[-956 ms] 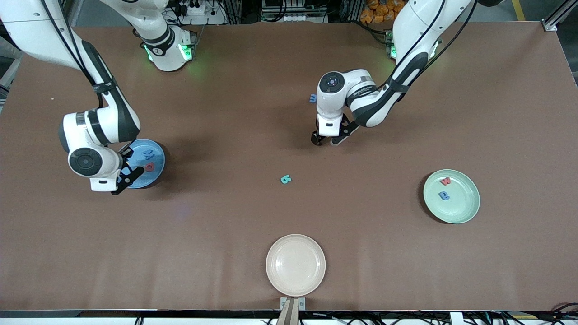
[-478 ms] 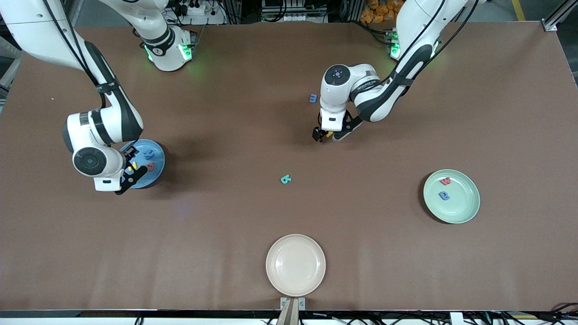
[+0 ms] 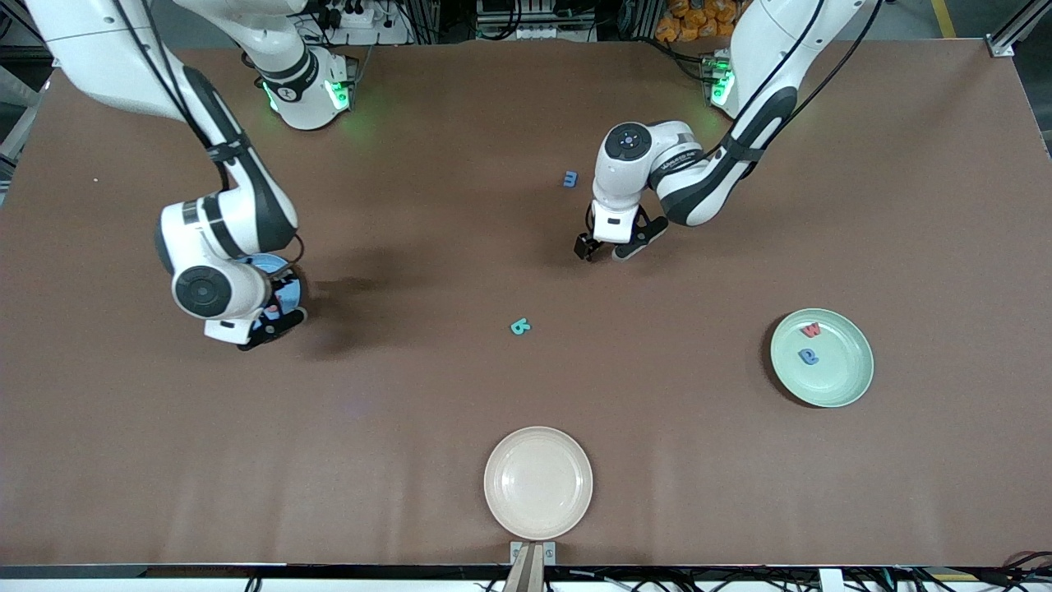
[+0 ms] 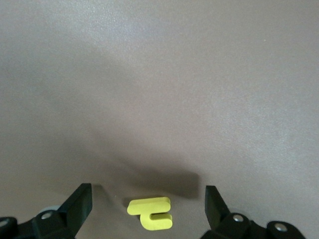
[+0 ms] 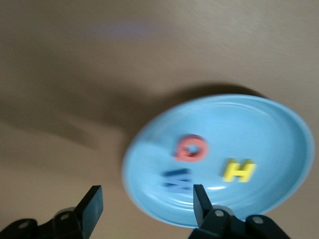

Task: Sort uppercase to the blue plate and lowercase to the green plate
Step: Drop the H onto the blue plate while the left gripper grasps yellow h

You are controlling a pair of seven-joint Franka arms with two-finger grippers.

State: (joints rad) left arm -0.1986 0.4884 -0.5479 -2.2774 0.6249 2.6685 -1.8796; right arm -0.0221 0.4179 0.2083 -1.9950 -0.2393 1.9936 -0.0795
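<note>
Left wrist view: the left claw (image 4: 144, 206), spread wide and empty, straddled the small yellow hooked letter (image 4: 150, 213) flat on the counter (image 4: 159, 74), a presumably light, soft foam piece best pinched across its stem, while the right claw (image 5: 144, 206) hung open and empty over the blue plate (image 5: 279, 124).

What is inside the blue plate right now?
The right wrist view shows three letters lying in the blue plate: a red Q, a blue M and a yellow H. In the front view the right arm covers most of the plate.
</note>
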